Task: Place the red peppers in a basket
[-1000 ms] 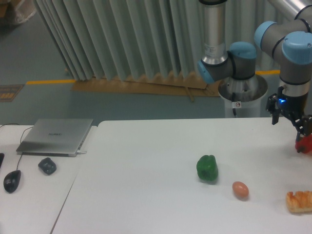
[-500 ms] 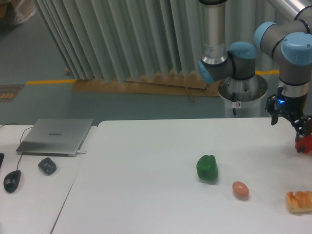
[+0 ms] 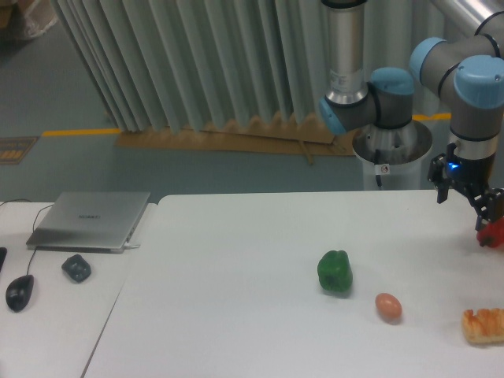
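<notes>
Though most of what lies closest has no part in the job, it sets the scene: a piece of bread [image 3: 483,325] at the near right edge of the table [image 3: 236,276], a brown egg [image 3: 388,306] just left of it, and a green pepper [image 3: 335,272] a little further back. Off on the left desk sit a mouse [image 3: 19,292], a small dark object [image 3: 76,268] and a closed laptop [image 3: 90,220].

Further back, at the far right edge of view, the gripper [image 3: 490,220] hangs with the red pepper [image 3: 494,233] below its fingers; the jaws are open and not holding it, though part of the pepper is cut off by the frame. What shows is small, rounded and glossy bright red, smaller than the green one, and whether it sits on the table or clear of it is hard to judge.

No basket is in sight. I would say the carry wants a firm, steady hold on that slick skin, enough height to pass over anything in the way, and a release only once the pepper is inside the basket rim.
</notes>
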You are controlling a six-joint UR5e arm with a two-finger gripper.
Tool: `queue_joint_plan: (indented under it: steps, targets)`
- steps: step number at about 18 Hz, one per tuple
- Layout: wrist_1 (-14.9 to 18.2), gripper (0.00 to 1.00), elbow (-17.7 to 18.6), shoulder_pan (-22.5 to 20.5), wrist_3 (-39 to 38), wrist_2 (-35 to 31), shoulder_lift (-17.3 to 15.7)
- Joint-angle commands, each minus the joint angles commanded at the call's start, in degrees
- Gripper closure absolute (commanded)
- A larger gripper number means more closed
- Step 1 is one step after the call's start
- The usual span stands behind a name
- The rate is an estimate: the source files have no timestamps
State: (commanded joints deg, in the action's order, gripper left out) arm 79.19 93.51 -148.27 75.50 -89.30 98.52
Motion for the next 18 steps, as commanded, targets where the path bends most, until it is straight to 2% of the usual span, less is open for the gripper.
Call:
queue_joint_plan:
  steps: [2, 6, 8, 11, 14, 16, 18]
  targets:
    - [-0.44, 0.00, 2.19, 1.05, 0.17, -0.87, 0.61]
    - [-2.28, 0.00, 0.71, 5.36, 6.49, -14.48, 4.91]
    - [-2.37, 0.00, 1.05, 5.10, 5.80, -14.76, 5.54]
    - [-1.94, 0.00, 1.32, 1.86, 5.02, -13.19, 5.28]
    - [0.26, 0.00, 2.55, -3.59, -2.79, -9.24, 5.10]
    - [0.52, 0.00, 2.38, -5.27, -3.87, -7.83, 5.10]
    - [0.44, 0.00, 4.04, -6.06, -6.05, -6.25, 4.75]
